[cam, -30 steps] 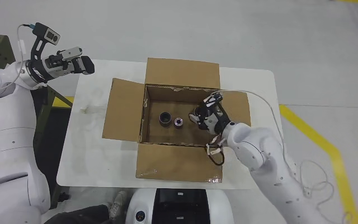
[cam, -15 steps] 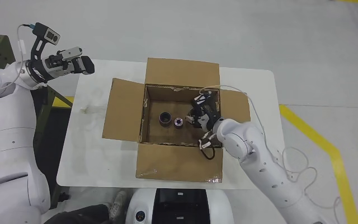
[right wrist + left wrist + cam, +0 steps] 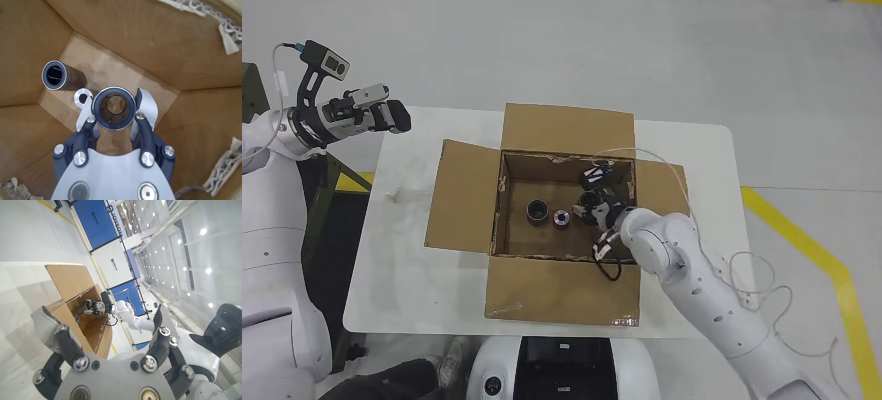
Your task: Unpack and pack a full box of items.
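Box: the cardboard box (image 3: 562, 285) sits mid-worktop (image 3: 412, 260) with its four flaps folded outward.
Right gripper: we see the right gripper (image 3: 113, 98) down inside the box, near its right wall, with its fingers clamped on a hollow cylinder.
Held piece: the hollow cylinder (image 3: 114, 108) hangs bore-down, and through it we see the box floor, so we judge it clear of the floor.
Box floor: a second cylinder (image 3: 56, 74) stands on end nearer the left wall. A smaller cylinder with a silver ring-shaped top stands just beside it, between it and the held piece.
Left gripper: the left gripper (image 3: 102, 315) hangs over the far left corner of the worktop, well apart from the box, its fingers spread and holding nothing.
Progress: two pieces are in the box and one is in the grasp. We cannot tell whether that one is going in or coming out.
Left to do: if we are unpacking, three pieces remain. If we are packing, this one needs setting down beside the others.
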